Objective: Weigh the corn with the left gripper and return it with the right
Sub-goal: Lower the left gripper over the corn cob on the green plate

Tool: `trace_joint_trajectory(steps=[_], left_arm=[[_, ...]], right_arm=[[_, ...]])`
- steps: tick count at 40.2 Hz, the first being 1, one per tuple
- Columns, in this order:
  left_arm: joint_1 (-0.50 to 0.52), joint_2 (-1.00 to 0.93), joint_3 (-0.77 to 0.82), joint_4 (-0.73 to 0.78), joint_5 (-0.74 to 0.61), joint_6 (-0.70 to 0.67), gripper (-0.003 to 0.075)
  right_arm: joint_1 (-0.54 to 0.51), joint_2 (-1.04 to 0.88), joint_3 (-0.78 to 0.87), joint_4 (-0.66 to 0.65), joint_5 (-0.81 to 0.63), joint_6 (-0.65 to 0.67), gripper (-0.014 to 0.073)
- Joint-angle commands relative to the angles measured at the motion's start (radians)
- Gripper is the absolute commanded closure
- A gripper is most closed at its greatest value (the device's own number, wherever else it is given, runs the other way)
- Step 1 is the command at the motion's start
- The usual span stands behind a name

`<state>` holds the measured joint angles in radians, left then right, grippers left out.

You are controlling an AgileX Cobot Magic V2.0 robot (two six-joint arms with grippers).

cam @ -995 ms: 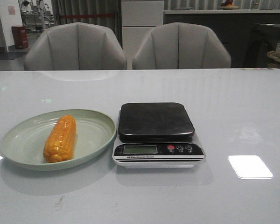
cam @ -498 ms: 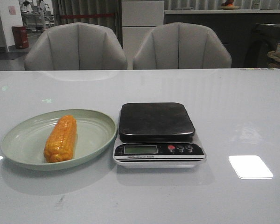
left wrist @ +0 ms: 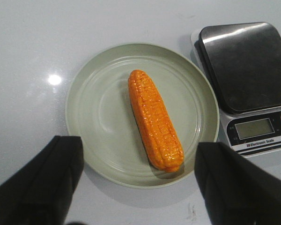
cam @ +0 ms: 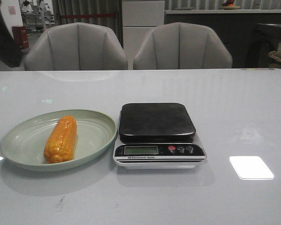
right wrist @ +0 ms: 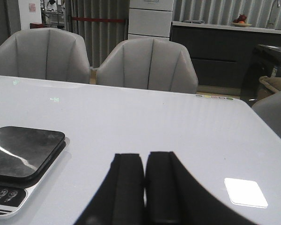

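The orange-yellow corn [cam: 61, 139] lies in a pale green plate [cam: 18, 140] left of the scale [cam: 157, 122]. In the left wrist view the corn [left wrist: 155, 119] lies lengthwise in the plate [left wrist: 91, 108], seen from above. My left gripper [left wrist: 140, 154] hangs above the plate's near rim, its two black fingers spread wide, empty. A dark blur of the left arm [cam: 2, 37] shows at the front view's top left edge. My right gripper [right wrist: 144, 161] is partly open and empty, off to the right of the scale [right wrist: 23, 154].
The scale's black platform [left wrist: 246, 65] is bare; its display and buttons [cam: 157, 150] face the near table edge. Two grey chairs [cam: 131, 47] stand behind the table. A bright light patch [cam: 251, 167] lies on the table at the right.
A dark part of the left arm has come into the front view at the top left. The corn, plate and scale have not moved.
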<state>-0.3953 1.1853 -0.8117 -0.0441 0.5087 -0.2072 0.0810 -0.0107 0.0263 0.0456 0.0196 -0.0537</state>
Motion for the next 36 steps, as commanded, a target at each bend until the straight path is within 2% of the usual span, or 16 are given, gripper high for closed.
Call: trace_joint_trajectory(steps=[1,10,20,32,36], left_arm=[[-0.036,0.062,-0.08,-0.01,-0.039,-0.04,0.0167],[-0.091,0.263,-0.193,-0.002,0.025,-0.07,0.0167],[-0.091,0.43,-0.267,0.028,0.07,-0.166,0.017],[-0.091,0.559,-0.342,-0.004,0.116,-0.173,0.0173],[-0.091,0.581,-0.344,-0.024,0.118,-0.177,0.0242]], right_arm=[[-0.006,-0.019,0.004,-0.011,-0.085,-0.008,0.0416],[-0.006,-0.019,0.004,-0.011,-0.085,-0.008,0.0416],[-0.006,-0.019,0.004,-0.011,-0.085,-0.008,0.0416],[-0.006,-0.019,0.004,-0.011,-0.085,-0.008,0.0416],[-0.006,-0.019,0.004,-0.011,-0.085,-0.008,0.0416]])
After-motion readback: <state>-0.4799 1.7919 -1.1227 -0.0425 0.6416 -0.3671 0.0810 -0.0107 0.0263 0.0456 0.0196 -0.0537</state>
